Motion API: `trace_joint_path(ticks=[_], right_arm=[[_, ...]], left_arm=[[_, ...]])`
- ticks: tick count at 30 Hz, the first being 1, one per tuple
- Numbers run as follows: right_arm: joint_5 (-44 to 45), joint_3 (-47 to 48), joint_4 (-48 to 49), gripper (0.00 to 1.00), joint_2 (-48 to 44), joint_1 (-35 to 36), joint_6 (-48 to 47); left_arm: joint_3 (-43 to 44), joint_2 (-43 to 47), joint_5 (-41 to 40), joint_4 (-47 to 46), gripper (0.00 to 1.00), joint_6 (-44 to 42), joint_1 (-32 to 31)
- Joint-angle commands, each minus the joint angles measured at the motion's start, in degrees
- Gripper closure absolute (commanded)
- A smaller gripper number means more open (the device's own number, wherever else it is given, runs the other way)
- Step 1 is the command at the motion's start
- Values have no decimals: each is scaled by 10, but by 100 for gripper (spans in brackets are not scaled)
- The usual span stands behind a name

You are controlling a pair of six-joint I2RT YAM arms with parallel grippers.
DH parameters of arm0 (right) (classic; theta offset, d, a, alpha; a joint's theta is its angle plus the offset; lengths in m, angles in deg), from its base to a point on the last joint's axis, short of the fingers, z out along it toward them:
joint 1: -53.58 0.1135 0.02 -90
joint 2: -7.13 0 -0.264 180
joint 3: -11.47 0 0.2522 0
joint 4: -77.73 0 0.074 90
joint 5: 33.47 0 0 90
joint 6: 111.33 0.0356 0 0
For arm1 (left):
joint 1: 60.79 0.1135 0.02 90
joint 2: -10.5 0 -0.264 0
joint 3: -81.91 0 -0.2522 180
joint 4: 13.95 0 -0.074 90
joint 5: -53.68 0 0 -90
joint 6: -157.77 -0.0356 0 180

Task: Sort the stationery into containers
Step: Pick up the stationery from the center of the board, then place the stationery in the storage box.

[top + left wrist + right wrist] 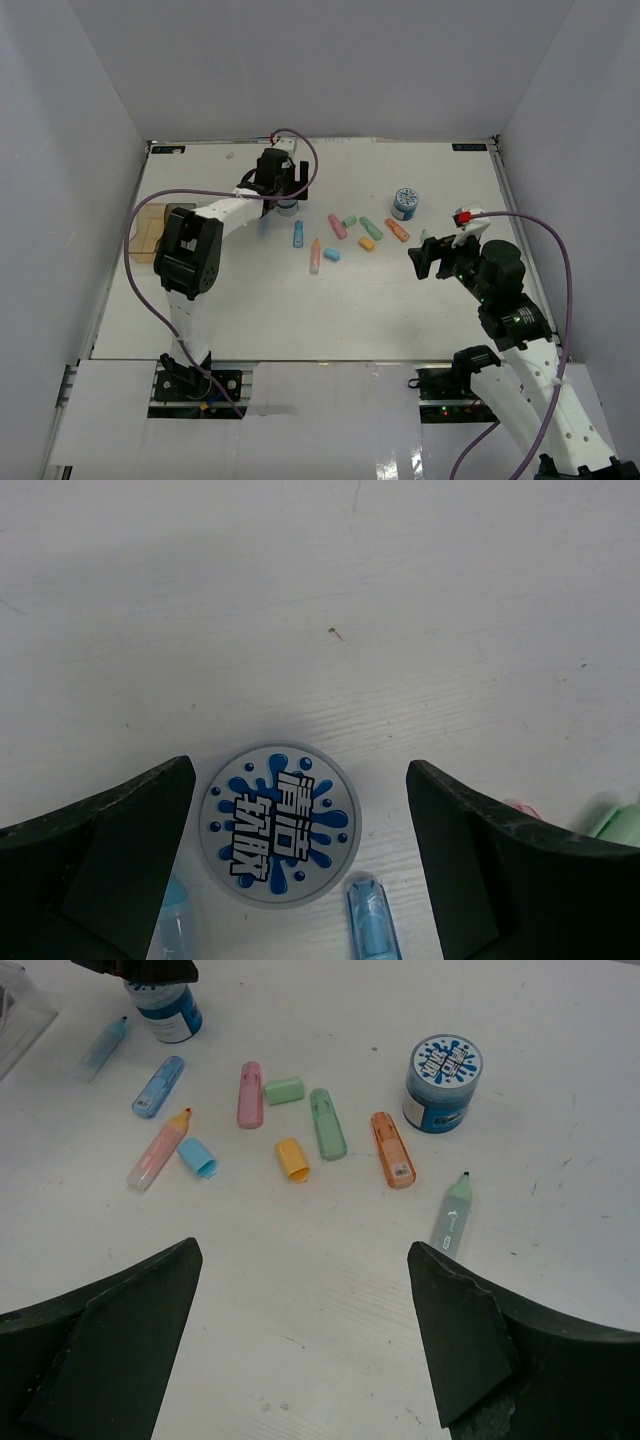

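On the tabletop (pixel 300 310), one round tub (pixel 279 825) lies under the left end effector (pixel 285 195) (a marker (pixel 372 920) just beside it); the second tub (pixel 443 1082) stands well to its right, scattered markers (pixel 328 1123) lie between them, and a bin (pixel 150 232) sits at the left edge

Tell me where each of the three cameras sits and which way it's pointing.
Top external: above and behind, looking down on the white table; left arm and right arm show.
Left wrist: straight down on a round blue-and-white tub between the open left gripper.
Right wrist: angled forward over pastel markers; open right gripper at bottom.
Shared: both wrists see that tub.
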Motion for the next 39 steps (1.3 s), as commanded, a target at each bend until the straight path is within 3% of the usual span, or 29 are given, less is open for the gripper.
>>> trace_joint_path(ticks=[1, 9, 16, 23, 31, 35, 39], right_arm=[[-8, 8, 10, 10, -7, 3, -5], [-7, 4, 8, 10, -19, 4, -5], [-10, 5, 8, 10, -28, 4, -5], [-13, 18, -5, 10, -30, 4, -2], [-44, 27, -12, 10, -36, 4, 3], [-60, 18, -7, 10, -46, 4, 11], [-59, 15, -5, 10, -55, 4, 13]], left_arm=[[21, -14, -12, 10, 2, 10, 2], [28, -16, -19, 27, 12, 20, 1], [28, 34, -22, 46, 49, 32, 1], [24, 151, -121, 124, 58, 40, 12], [-73, 324, -157, 165, 58, 78, 183], [-100, 347, -127, 164, 58, 95, 290], [-117, 334, -99, 156, 58, 133, 349]])
